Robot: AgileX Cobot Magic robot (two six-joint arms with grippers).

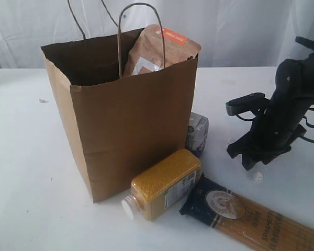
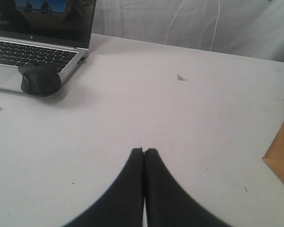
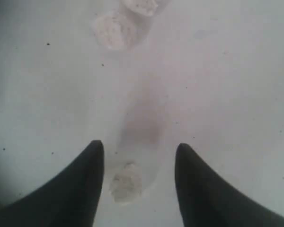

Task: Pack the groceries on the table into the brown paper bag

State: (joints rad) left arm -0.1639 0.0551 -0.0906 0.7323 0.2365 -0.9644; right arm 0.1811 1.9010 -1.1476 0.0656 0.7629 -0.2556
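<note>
- An open laptop (image 2: 35,45), silver with black keys, its lit screen only partly in view
- A black computer mouse (image 2: 40,79) at the laptop's front corner, against or just over its edge; which, cannot tell
- A white cloth backdrop (image 1: 240,26), hanging in soft folds behind everything
- A tiny pale scrap (image 2: 180,77), well apart from the mouse
- A small white lump (image 1: 258,176), and in the right wrist view some blurred, crumbly white bits (image 3: 126,183)

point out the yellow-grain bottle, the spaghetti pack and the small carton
yellow-grain bottle (image 1: 165,183), exterior view, its amber side
long spaghetti pack (image 1: 261,222), exterior view, its pasta-filled middle
small white-blue carton (image 1: 198,133), exterior view, its visible face
</note>
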